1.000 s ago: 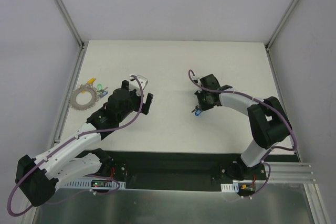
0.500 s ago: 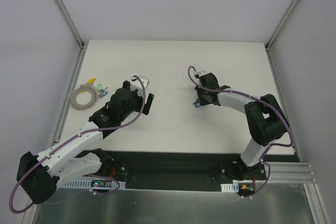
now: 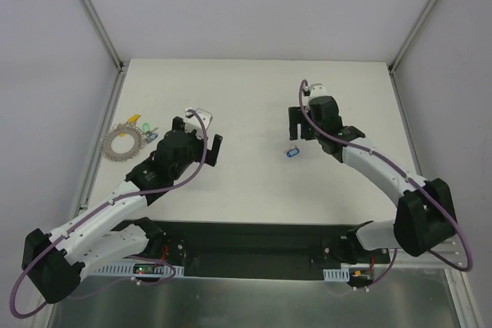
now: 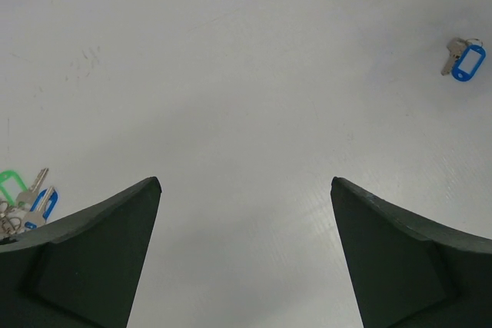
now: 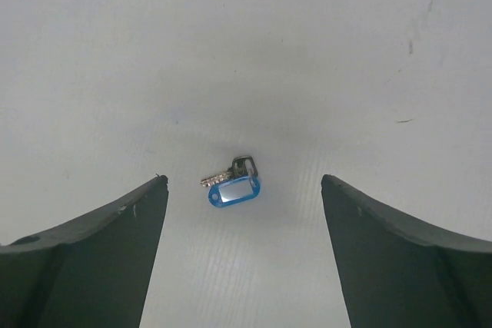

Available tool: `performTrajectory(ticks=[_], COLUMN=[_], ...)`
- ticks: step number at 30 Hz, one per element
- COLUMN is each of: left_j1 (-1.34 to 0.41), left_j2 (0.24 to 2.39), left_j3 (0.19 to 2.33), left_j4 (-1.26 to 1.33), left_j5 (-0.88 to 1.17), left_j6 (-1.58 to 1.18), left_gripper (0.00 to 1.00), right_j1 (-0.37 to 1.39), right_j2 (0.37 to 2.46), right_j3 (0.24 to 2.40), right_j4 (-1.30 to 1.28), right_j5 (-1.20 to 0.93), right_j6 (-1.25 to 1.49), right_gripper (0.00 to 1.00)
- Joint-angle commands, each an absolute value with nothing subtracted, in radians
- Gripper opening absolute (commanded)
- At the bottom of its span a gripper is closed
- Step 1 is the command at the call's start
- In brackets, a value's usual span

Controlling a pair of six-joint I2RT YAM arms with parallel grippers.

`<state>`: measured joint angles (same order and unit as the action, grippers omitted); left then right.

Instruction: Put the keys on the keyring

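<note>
The keyring point(image 3: 123, 142), a grey toothed ring, lies at the table's left edge. Yellow- and green-headed keys point(image 3: 140, 124) lie against its far side. The left wrist view shows a green and a blue key point(image 4: 27, 197) at its left border. One blue-tagged key point(image 3: 291, 152) lies alone on the table right of centre, seen also as the blue-tagged key point(image 5: 234, 190) and the blue-tagged key point(image 4: 464, 59). My right gripper point(image 3: 301, 128) hangs open above it, and in the right wrist view the right gripper point(image 5: 244, 180) frames the key without touching it. My left gripper point(image 3: 206, 133) is open and empty, right of the keyring, and shows as the left gripper point(image 4: 244, 182).
The white table point(image 3: 254, 90) is bounded by metal frame posts point(image 3: 92, 13) at the back left and back right. A dark strip point(image 3: 254, 240) with the arm bases runs along the near edge.
My right gripper opened and let the blue-tagged key drop onto the table, and rose above it. The left arm barely moved.
</note>
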<state>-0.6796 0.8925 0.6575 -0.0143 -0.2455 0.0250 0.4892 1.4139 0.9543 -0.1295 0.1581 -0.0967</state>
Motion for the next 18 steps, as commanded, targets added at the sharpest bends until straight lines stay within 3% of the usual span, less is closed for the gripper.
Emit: performTrajectory(ticks=[1, 7, 10, 11, 18], left_j1=[-0.677, -0.678, -0.677, -0.676, -0.678], left_j2=[0.838, 0.766, 0.744, 0.744, 0.784], left_j3=[0.684, 0.655, 0.643, 0.641, 0.653], left_j4=[-0.034, -0.07, -0.083, -0.089, -0.115], left_j5=[-0.339, -0.423, -0.44, -0.446, -0.531], left_j6=[0.003, -0.067, -0.098, -0.106, -0.277], left_gripper=[0.95, 0.99, 0.99, 0.99, 0.99], right_j1=[0.476, 0.472, 0.466, 0.465, 0.443], right_j2=[1.278, 1.053, 0.987, 0.971, 0.848], right_j3=[0.982, 0.939, 0.954, 0.956, 0.96], right_j4=[-0.137, -0.112, -0.143, -0.144, -0.167], right_j5=[0.251, 0.301, 0.325, 0.337, 0.56], right_j6=[-0.046, -0.08, -0.11, -0.11, -0.069], right_gripper=[0.85, 0.87, 1.0, 0.96, 0.96])
